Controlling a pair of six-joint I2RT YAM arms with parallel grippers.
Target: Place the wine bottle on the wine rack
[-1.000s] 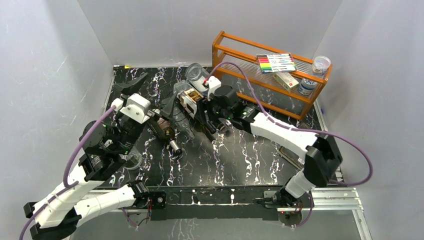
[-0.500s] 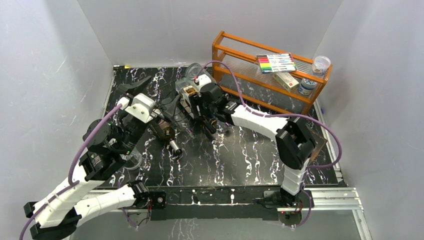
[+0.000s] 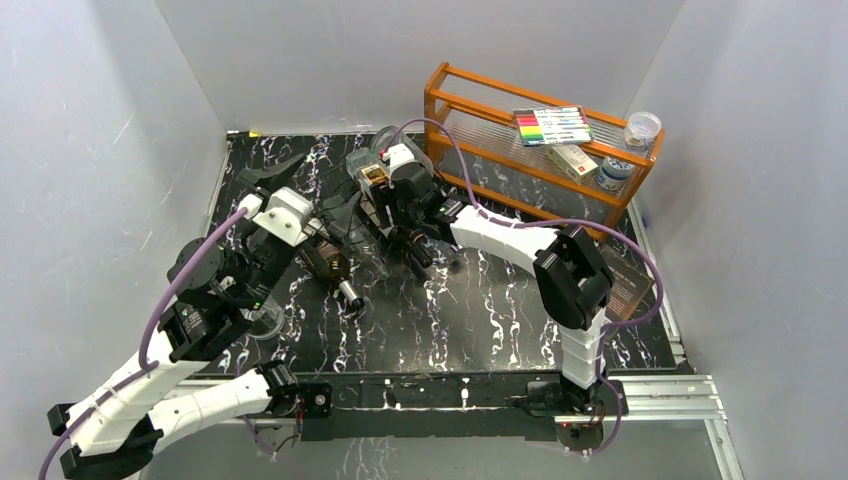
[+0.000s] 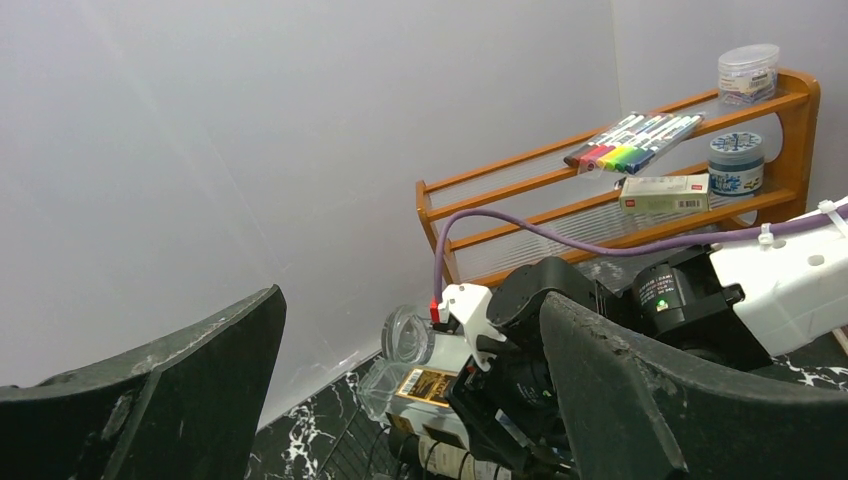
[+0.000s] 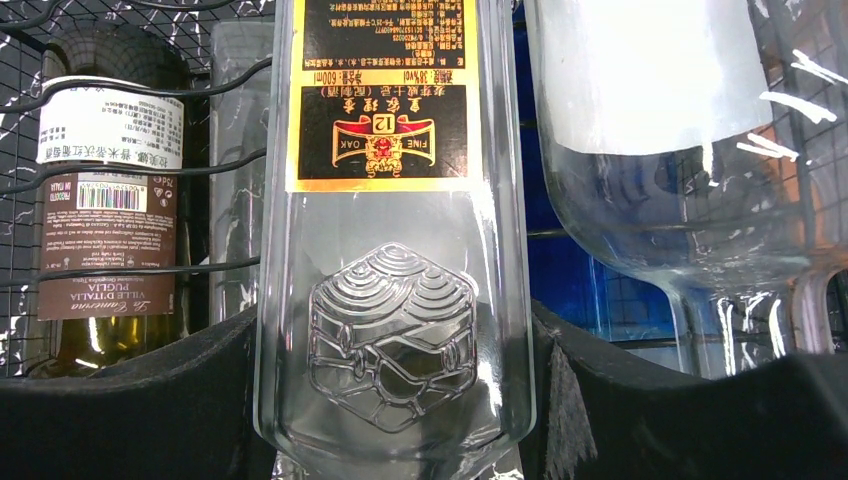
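The left gripper (image 4: 410,300) at nine o'clock hangs spread wide on nothing; at twelve the right gripper (image 5: 395,400) is clamped on the wine bottle (image 5: 395,300) at its shoulder, the bottle lying in the wine rack (image 5: 18,60) between a dark bottle (image 5: 105,200) and a clear bottle (image 5: 650,150). Smooth rigid glass, likely heavy, slick and breakable, so that broad shoulder suits a grip. Black marbled table (image 3: 480,310), orange shelf (image 3: 500,160) at two o'clock, grey walls (image 3: 100,100) close.

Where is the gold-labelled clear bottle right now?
Right wrist view, centre: the clear bottle is gripped in the right tool, at the wine rack, with a dark bottle at its left.
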